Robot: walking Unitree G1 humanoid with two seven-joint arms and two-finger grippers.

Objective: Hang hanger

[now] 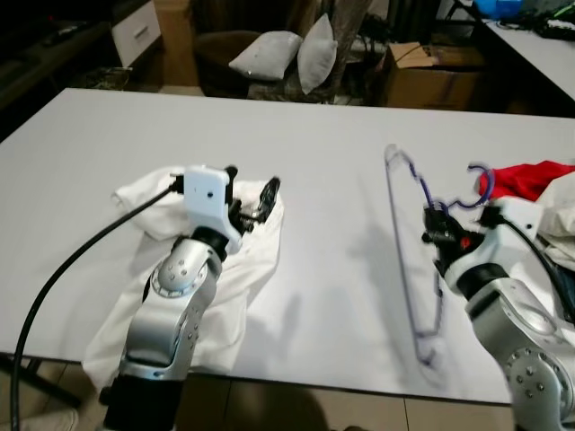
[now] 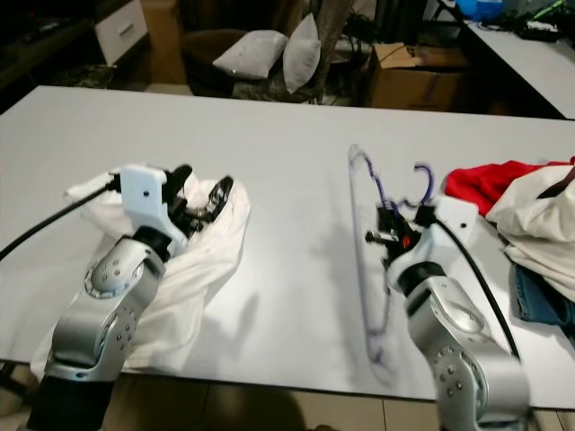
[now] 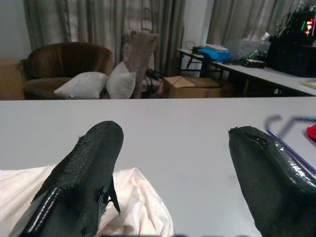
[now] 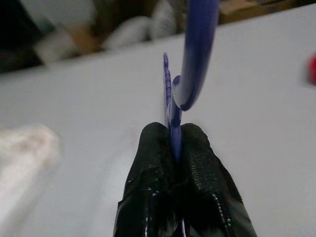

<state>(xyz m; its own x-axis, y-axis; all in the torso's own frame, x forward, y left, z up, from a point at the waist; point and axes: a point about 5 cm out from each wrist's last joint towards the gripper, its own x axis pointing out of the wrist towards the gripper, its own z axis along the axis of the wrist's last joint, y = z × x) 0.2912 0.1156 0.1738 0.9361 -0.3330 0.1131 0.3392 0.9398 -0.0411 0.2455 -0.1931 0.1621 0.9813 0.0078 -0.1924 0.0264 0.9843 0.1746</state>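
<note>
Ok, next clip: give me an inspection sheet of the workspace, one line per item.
Surface: white table, bare in the middle.
Job's things: purple hanger on the table's right side; white garment lying crumpled on the left.
Clutter: red cloth and a clothes pile at the right edge.
Grippers: right gripper shut on the hanger near its hook; left gripper open above the garment.
Cables: black cable running to the left wrist.
Surroundings: armchair with cushions, cardboard box, second table behind.
</note>
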